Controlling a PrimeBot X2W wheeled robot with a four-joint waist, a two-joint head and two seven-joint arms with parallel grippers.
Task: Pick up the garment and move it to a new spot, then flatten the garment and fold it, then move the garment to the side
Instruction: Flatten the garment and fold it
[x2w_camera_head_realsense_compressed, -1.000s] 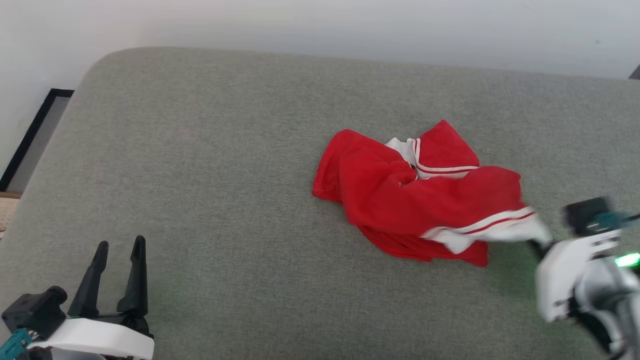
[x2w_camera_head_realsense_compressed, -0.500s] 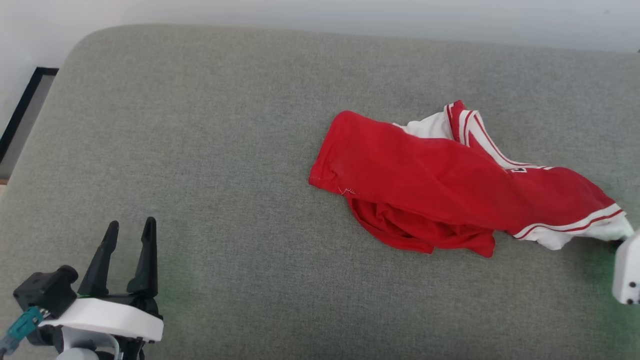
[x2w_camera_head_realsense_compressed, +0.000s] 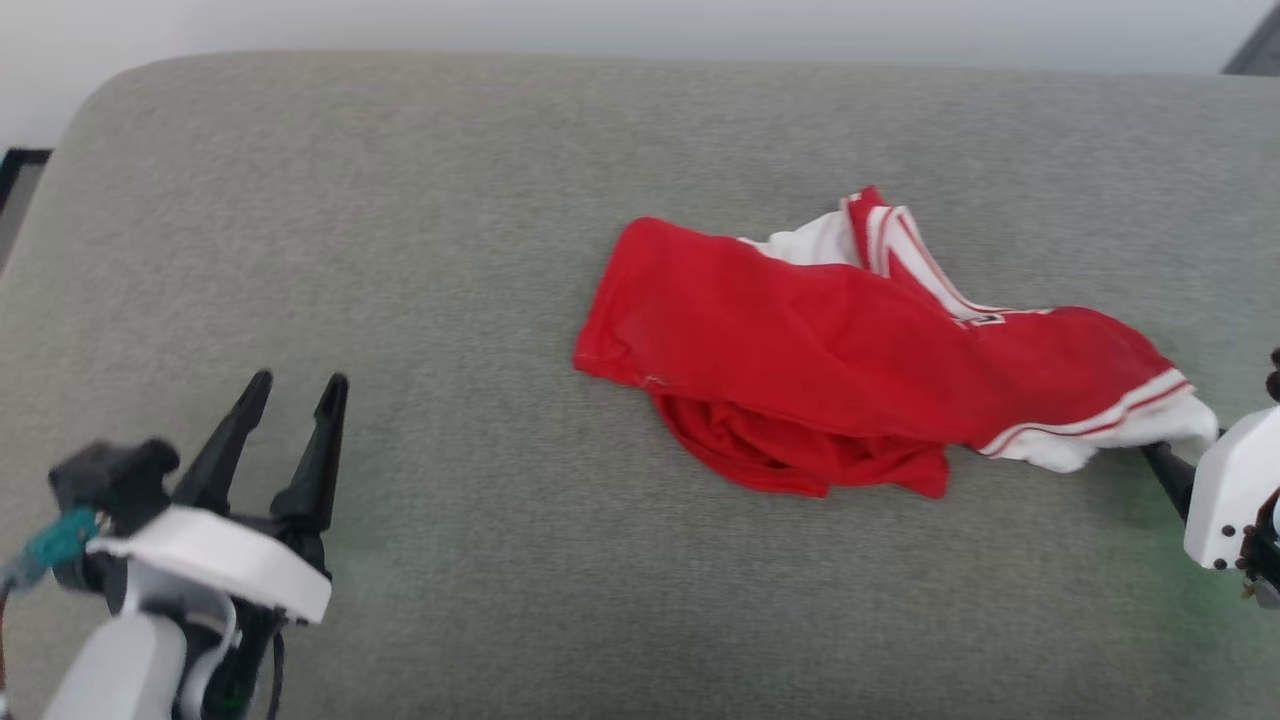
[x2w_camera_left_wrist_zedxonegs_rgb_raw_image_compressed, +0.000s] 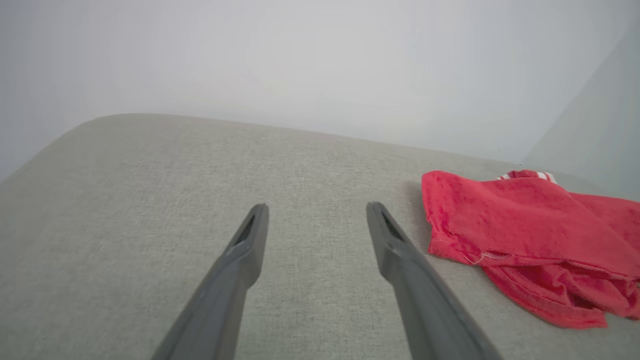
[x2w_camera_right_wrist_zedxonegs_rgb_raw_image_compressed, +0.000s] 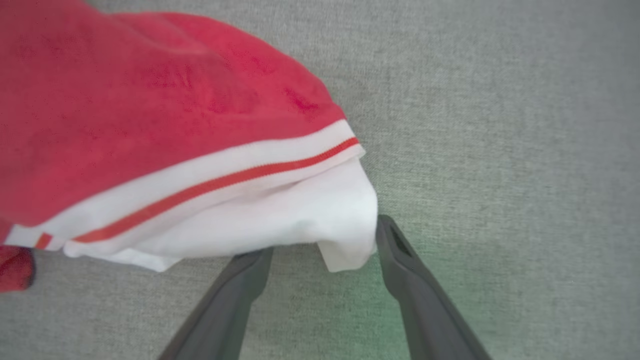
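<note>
Now: the garment (x2w_camera_head_realsense_compressed: 800, 360) lies crumpled on the grey-green woven surface (x2w_camera_head_realsense_compressed: 450, 250), right of centre in the head view, red body bunched and one white, red-striped sleeve end stretched out toward my right hand (x2w_camera_right_wrist_zedxonegs_rgb_raw_image_compressed: 324, 237). In the right wrist view that hand's fingers stand wide apart, low over the weave; the white sleeve end sits in the gap between the tips and touches the right-side finger (x2w_camera_right_wrist_zedxonegs_rgb_raw_image_compressed: 395, 250), not pinched. Left hand (x2w_camera_head_realsense_compressed: 300, 380) hovers at the near left, well apart from the cloth, fingers spread wide and nothing between them; in the left wrist view the red hem (x2w_camera_left_wrist_zedxonegs_rgb_raw_image_compressed: 525, 235) lies off to the right of its fingers. The surface is padded, with a rounded far-left corner. Behind it is a plain pale wall (x2w_camera_head_realsense_compressed: 600, 20). A dark frame edge (x2w_camera_head_realsense_compressed: 15, 165) shows at the far left, by the wall. Faint green glow on the weave beside the right hand.
</note>
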